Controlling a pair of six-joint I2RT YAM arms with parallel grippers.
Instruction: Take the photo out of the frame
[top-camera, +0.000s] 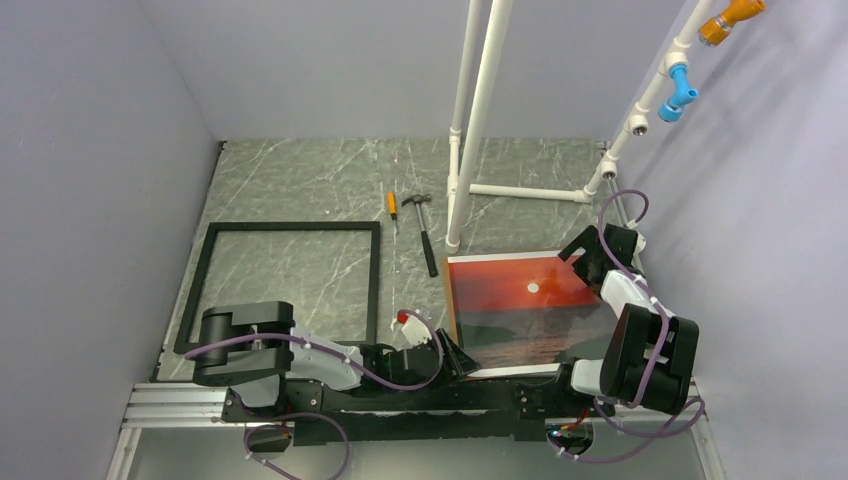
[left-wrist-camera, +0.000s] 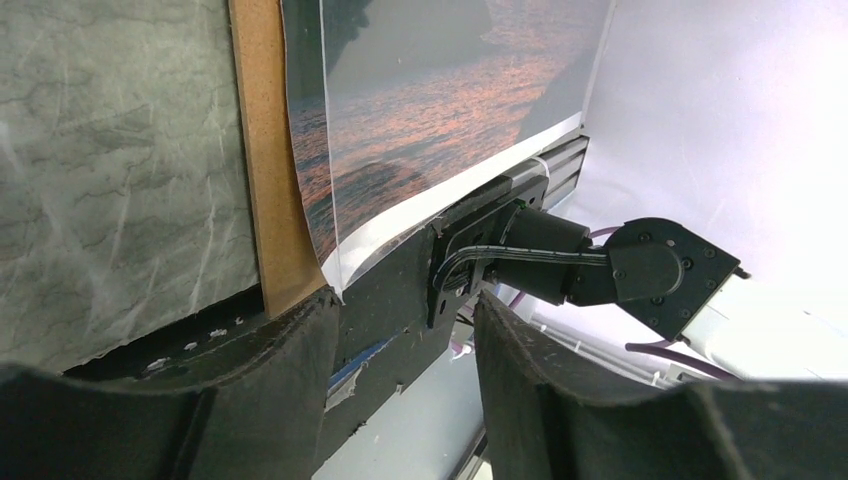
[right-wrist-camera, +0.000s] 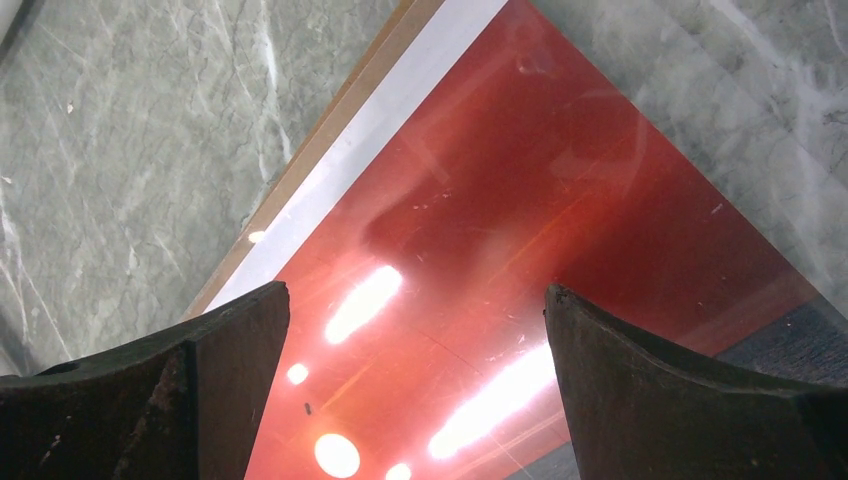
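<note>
The frame (top-camera: 205, 290) lies flat on the left of the table, black and thin, with only the marble top showing inside it. Apart from it, on the right, the photo (top-camera: 525, 310) lies face up: red sky, white sun, dark sea. In the left wrist view its print (left-wrist-camera: 440, 90) rests on a brown board (left-wrist-camera: 270, 150). My left gripper (top-camera: 455, 355) is low at the photo's near left corner, jaws apart; the corner touches the left fingertip (left-wrist-camera: 300, 330), and nothing sits between the fingers. My right gripper (right-wrist-camera: 418, 300) hangs open over the photo's red far right part (right-wrist-camera: 520, 200).
A black-handled hammer (top-camera: 424, 230) and an orange-handled screwdriver (top-camera: 392, 207) lie behind the frame and photo. A white pipe stand (top-camera: 470, 130) rises at the back, with more pipes on the right wall. The arms' metal rail (top-camera: 170, 405) runs along the near edge.
</note>
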